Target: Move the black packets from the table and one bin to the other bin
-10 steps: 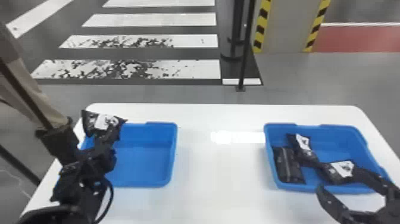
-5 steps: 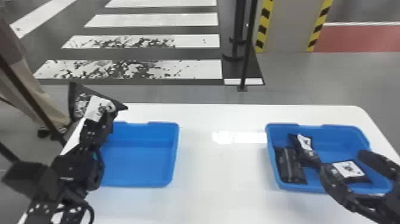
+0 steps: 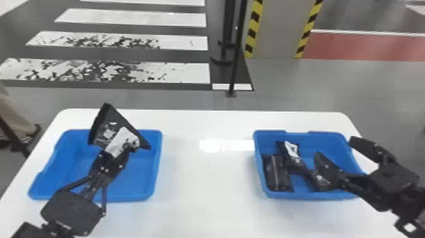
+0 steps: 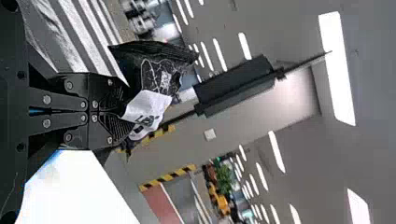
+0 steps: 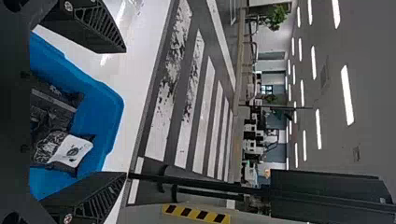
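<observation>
Raised over the left blue bin [image 3: 136, 174], my left gripper [image 3: 113, 155] is shut on a black packet [image 3: 109, 128] with a white label. The left wrist view has that packet [image 4: 161, 77] pinched at its labelled end between the tips of my left gripper [image 4: 122, 114]. My right gripper [image 3: 335, 146] is open over the right blue bin [image 3: 340, 139], nothing held. Inside that bin lie a dark packet [image 3: 276, 174], a white-labelled packet [image 3: 291, 152] and another black packet [image 3: 321, 182] partly hidden by a finger. My right gripper [image 5: 123, 112] stands wide open beyond the labelled packet [image 5: 70, 149].
Both bins stand on a white table [image 3: 205, 177], with a broad stretch of tabletop between them. Behind the table's far edge rises a thin black post [image 3: 237, 57]. A person's leg is at the far left edge, beside the table.
My left gripper has swung to the right over the left bin, its packet still held. My right gripper has moved farther forward and left over the right bin.
</observation>
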`<state>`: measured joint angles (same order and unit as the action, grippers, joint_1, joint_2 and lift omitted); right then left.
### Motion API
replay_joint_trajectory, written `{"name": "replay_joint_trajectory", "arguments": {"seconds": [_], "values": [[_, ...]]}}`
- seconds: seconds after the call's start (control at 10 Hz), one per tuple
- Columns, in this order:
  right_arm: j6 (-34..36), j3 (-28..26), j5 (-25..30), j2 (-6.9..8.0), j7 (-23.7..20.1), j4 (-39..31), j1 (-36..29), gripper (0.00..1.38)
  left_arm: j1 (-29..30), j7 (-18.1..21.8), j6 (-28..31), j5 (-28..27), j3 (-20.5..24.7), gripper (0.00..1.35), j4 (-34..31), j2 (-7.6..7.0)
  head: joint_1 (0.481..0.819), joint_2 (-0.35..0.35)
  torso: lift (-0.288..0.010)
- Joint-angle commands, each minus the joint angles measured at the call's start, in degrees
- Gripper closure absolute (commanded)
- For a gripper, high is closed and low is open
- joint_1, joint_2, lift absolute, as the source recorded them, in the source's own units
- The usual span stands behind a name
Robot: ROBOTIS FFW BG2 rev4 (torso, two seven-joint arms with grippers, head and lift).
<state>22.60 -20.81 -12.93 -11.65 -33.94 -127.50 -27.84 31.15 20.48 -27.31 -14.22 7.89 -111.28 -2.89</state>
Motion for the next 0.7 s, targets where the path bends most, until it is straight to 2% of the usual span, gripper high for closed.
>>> {"name": "replay_joint_trajectory", "arguments": {"seconds": [0.0,0.2,0.4,0.6], "values": [[6.9,0.0,0.6,-1.36,-2.4,1.9,5.9,0.08,-1.8,1.2,-1.1,0.2,-6.8,1.21,0.0,-2.12,0.695,-0.115,-0.110],[17.8,3.4,-0.1,-4.44,-7.5,4.0,15.7,0.08,-4.4,1.8,-1.5,-0.4,-12.0,1.21,1.1,-4.40,0.695,-0.213,-0.110],[29.1,7.9,-5.0,-6.28,-12.1,5.7,24.7,0.08,-5.6,1.8,-3.2,-3.9,-13.8,1.21,2.5,-5.90,0.695,-0.214,-0.110],[37.3,13.0,-12.7,-7.51,-14.0,4.1,29.4,0.08,-6.1,1.3,-4.8,-5.5,-13.8,1.21,4.1,-6.07,0.695,-0.177,-0.110]]}}
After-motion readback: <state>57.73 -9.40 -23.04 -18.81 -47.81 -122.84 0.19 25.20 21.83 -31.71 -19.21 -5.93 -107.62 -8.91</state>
